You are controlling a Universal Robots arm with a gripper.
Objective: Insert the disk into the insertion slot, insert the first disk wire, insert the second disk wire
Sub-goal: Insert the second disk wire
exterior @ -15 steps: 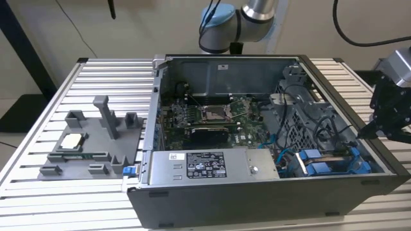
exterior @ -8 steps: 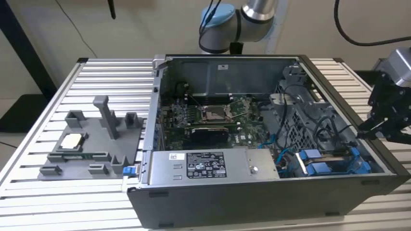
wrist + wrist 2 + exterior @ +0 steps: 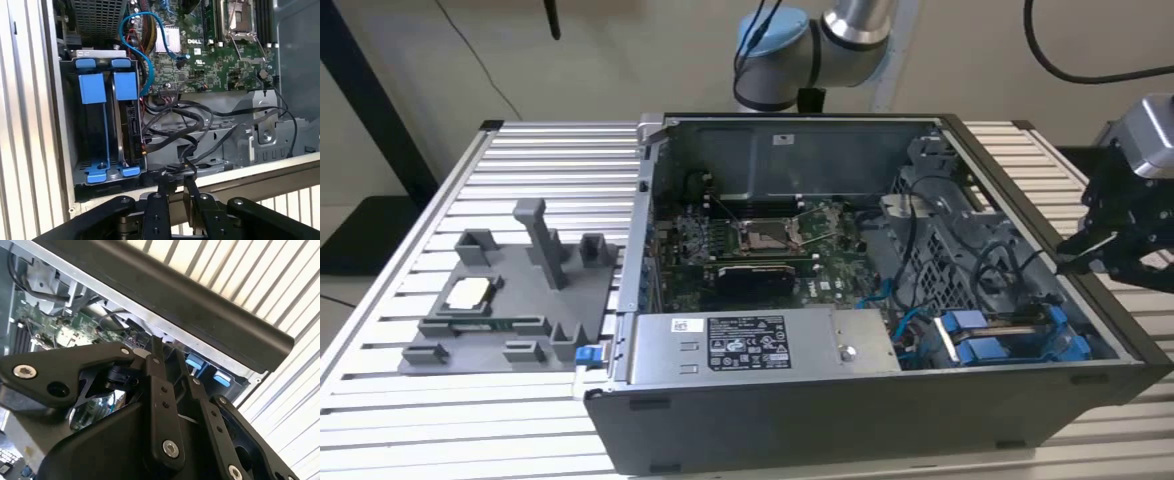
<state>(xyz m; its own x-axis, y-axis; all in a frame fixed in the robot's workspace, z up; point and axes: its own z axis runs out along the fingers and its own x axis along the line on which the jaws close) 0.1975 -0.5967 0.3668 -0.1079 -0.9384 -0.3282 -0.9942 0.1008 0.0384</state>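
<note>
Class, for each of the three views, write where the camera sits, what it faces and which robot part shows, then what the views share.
Exterior view: off the arm, looking down into the open computer case; arm and pincer show.
First wrist view: on the wrist, faces drive bay and motherboard past the pincer.
Second wrist view: on the wrist, faces the computer case rim past the pincer.
All three share the drive bay's blue fittings.

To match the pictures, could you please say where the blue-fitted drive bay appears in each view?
Exterior view: the insertion slot is in the near corner of the case, at the exterior view's right.
First wrist view: the insertion slot, beside the blue cable.
Second wrist view: its blue tabs, beside the dark case wall.
Shared landmark: the green motherboard.
</note>
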